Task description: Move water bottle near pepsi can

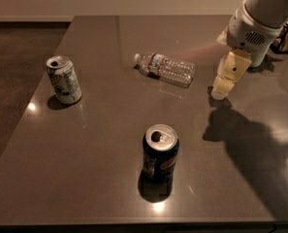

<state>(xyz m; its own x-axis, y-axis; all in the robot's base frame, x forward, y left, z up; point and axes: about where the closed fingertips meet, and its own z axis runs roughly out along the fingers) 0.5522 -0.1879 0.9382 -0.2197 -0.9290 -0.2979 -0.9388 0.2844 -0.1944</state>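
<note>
Camera view: spotting the water bottle point(164, 69) on its side at upper centre of the table point(100, 149), well apart from the pepsi can point(160, 154) upright at lower centre. Gripper point(220, 91) at right, near the bottle's base; open or closed, impossible to tell. Looks light, thin-walled, slippery, apt to roll; best pinched across the ribbed middle.

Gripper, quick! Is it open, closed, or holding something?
The gripper: right of the water bottle, not touching it, holding nothing; open or shut cannot be told.
</note>
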